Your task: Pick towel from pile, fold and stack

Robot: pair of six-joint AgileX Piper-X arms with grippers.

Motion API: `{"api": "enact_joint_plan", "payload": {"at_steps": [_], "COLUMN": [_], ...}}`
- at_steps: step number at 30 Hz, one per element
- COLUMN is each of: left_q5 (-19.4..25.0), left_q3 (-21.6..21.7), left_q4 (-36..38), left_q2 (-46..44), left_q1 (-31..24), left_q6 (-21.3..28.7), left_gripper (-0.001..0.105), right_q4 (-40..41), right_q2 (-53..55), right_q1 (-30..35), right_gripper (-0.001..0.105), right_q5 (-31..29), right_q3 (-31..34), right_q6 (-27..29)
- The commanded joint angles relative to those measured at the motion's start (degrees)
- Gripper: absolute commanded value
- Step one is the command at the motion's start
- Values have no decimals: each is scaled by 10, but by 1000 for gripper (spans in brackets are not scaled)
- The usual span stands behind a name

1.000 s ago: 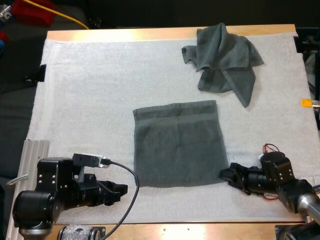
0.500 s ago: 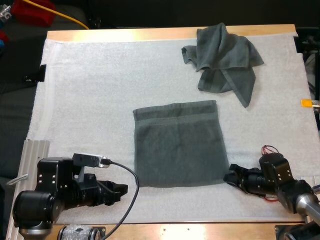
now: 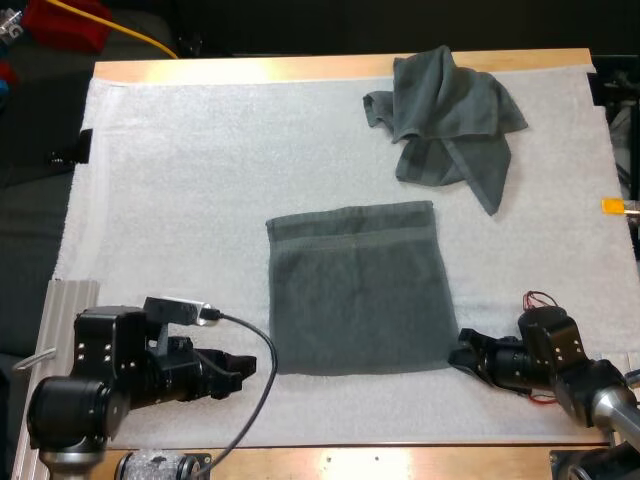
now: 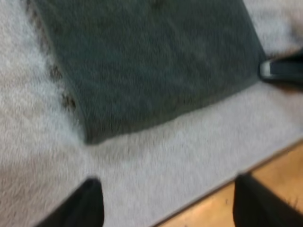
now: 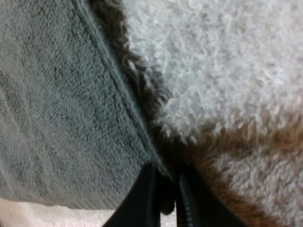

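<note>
Broadly, the task stands at an early-to-middle stage. One spread towel (image 3: 355, 290) lies flat and roughly square in the middle of the white mat (image 3: 180, 180), its hemmed band along the far edge, so I judge the picking and laying-out steps done for this piece; whether it is one layer or already halved I cannot tell. The crumpled towel (image 3: 445, 120) waits at the far right of the mat, near the far edge of the counter (image 3: 330, 68), well apart from the spread one and untouched by either arm. My right claw (image 3: 458, 352) sits low at the spread towel's near right corner, and its wrist view shows the two black tips nearly together with the dark hem pinched between them, so I read it as clenched on that corner. My left claw (image 3: 245, 365) is moving well above the mat, just beside the near left corner, short of the cloth; its fingers (image 4: 90, 203) stand wide apart over bare mat, released and holding nothing. By my judgement a matching grip on the left corner comes next, then the fold away from me. The stacking, and all handling of the crumpled piece, is not yet done.
</note>
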State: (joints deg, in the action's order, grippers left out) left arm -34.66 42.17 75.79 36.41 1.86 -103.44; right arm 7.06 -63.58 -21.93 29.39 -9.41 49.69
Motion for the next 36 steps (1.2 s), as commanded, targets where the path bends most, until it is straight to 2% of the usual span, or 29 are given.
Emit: {"api": "enact_joint_plan", "payload": {"at_steps": [1,8,13,17,27,34,36], "left_q5": [2,-5,-40,-60,-64,-132,-138], "left_q3": [-5,-54,-110,-135,-139,-139,-139], "left_q4": [-19,-82,-167,-208,-259,-316,-326], "left_q2": [11,60,93,123,254,346,363], "left_q1": [-1,-1,-1,-1,-1,-1,-1], "left_q6": [-9,-13,-39,-47,-47,-43,-43], "left_gripper": [57,57,57,57,57,57,57], "right_q4": [9,9,9,9,9,9,9], "right_q2": [-5,-5,-5,-5,-5,-5,-5], "right_q1": [-1,-1,-1,-1,-1,-1,-1], "right_gripper": [0,0,0,0,0,0,0], "right_q5": [8,8,8,8,8,8,8], "right_q3": [2,2,2,2,2,2,2], "right_q6": [1,1,1,1,-11,-11,-11]}}
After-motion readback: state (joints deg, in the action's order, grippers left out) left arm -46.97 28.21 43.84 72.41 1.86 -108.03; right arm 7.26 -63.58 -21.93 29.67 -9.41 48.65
